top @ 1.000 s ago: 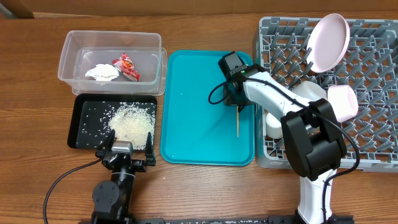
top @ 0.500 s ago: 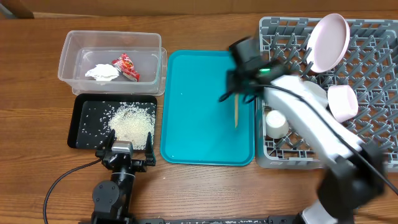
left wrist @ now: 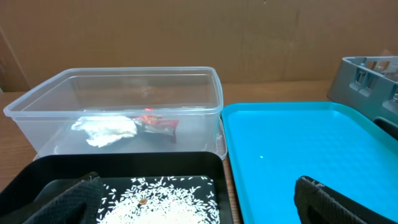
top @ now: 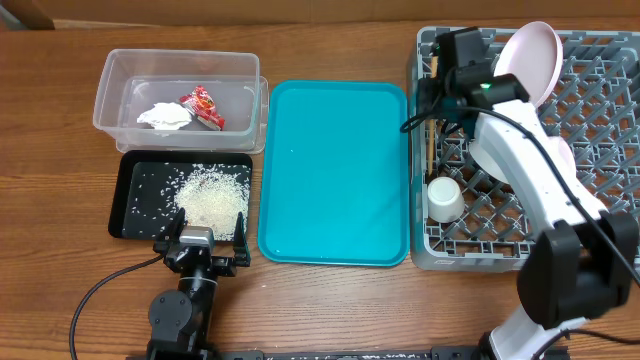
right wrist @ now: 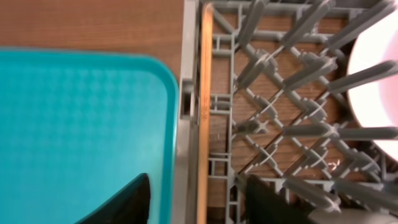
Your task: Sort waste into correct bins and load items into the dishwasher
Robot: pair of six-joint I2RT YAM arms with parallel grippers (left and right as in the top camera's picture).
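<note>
My right gripper (top: 437,100) (right wrist: 198,180) hovers over the left edge of the grey dish rack (top: 600,220) (right wrist: 280,112). Its jaws are open. A wooden chopstick (top: 432,135) (right wrist: 204,93) lies along the rack's left column between the fingers, touching neither. A white cup (top: 444,200) and a pale plate (top: 530,62) sit in the rack. My left gripper (top: 200,245) (left wrist: 199,208) is open and empty at the near edge of the black tray (top: 135,200), which holds rice (top: 212,195) (left wrist: 161,199). The clear tub (top: 180,55) holds the napkin (top: 165,116) and the wrapper (top: 203,107).
The teal serving tray (top: 335,170) (left wrist: 298,143) lies between the bins and the rack, with nothing on it. A pale bowl (top: 560,160) is partly hidden behind my right arm. Upright pegs fill the rack.
My right gripper carried the chopstick up and to the right, from the teal tray to the rack's left edge. Its jaws now stand apart from it. The left arm has not moved.
</note>
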